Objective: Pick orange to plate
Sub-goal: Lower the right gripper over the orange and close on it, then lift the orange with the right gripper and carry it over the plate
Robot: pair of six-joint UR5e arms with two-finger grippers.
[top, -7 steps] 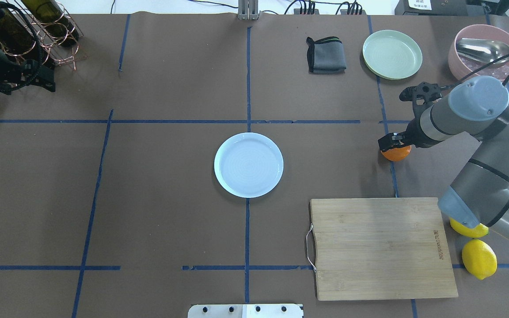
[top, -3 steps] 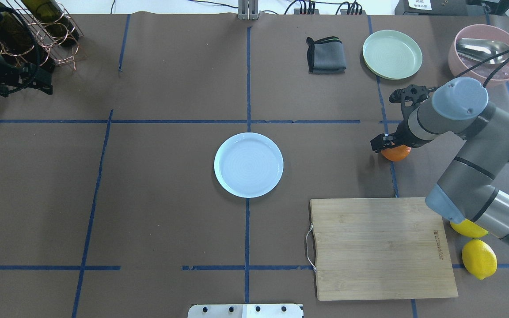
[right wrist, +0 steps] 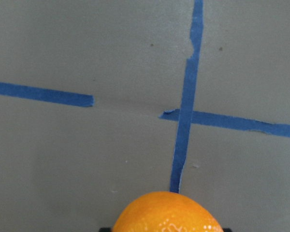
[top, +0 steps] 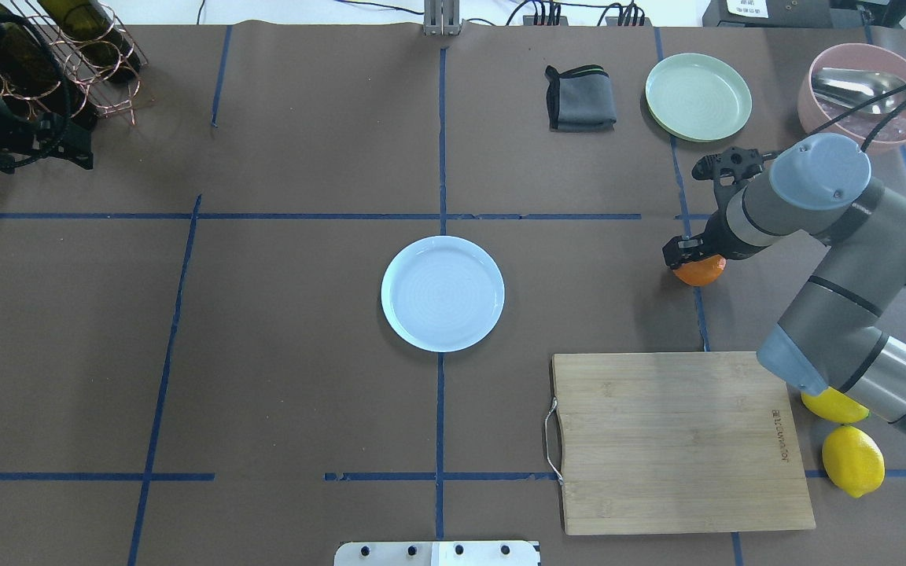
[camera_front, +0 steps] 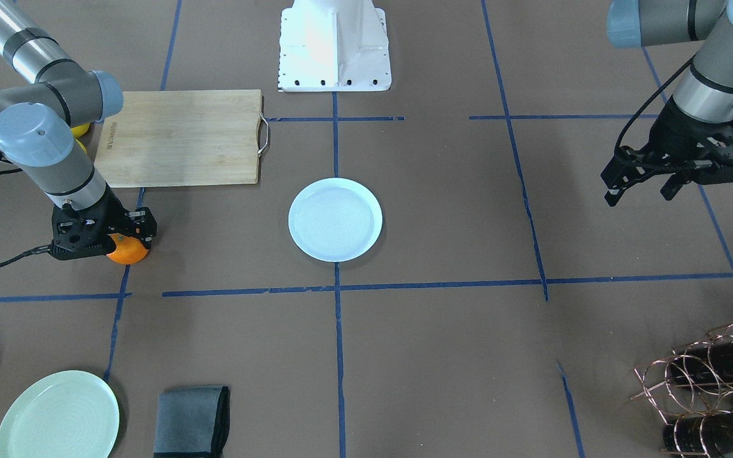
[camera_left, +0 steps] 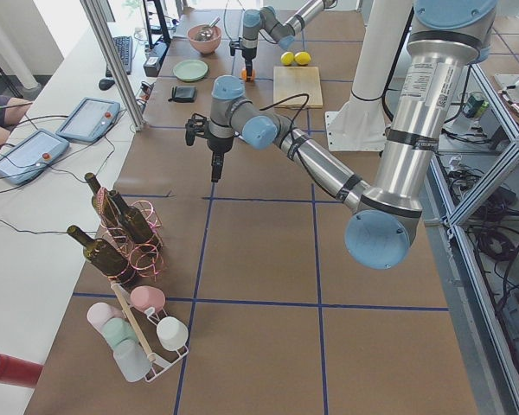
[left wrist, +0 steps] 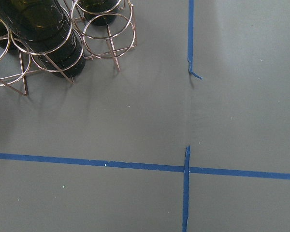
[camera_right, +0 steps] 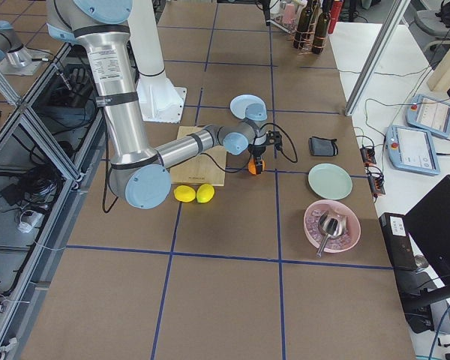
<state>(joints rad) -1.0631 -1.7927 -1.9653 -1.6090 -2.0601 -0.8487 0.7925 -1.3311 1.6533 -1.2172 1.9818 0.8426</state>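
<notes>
The orange (top: 701, 271) lies at the right of the table on a blue tape line, well right of the white plate (top: 443, 293). My right gripper (top: 687, 253) stands straight over the fruit and is starting to close around it, covering its top half. The front view shows the orange (camera_front: 128, 250) poking out under the black fingers, with the plate (camera_front: 335, 219) empty at the centre. In the right wrist view the orange (right wrist: 166, 215) fills the bottom middle. My left gripper (camera_front: 640, 187) hangs open and empty over the far left corner.
A bamboo cutting board (top: 681, 440) lies near the robot, below the orange, with two lemons (top: 852, 460) at its right. A pale green plate (top: 698, 96), a folded grey cloth (top: 580, 98) and a pink bowl (top: 866, 90) sit at the back right. A wire bottle rack (top: 68, 55) stands far left.
My right arm has swung slightly left and its gripper has started to close around the orange, which has shifted a little left. The left arm has barely moved.
</notes>
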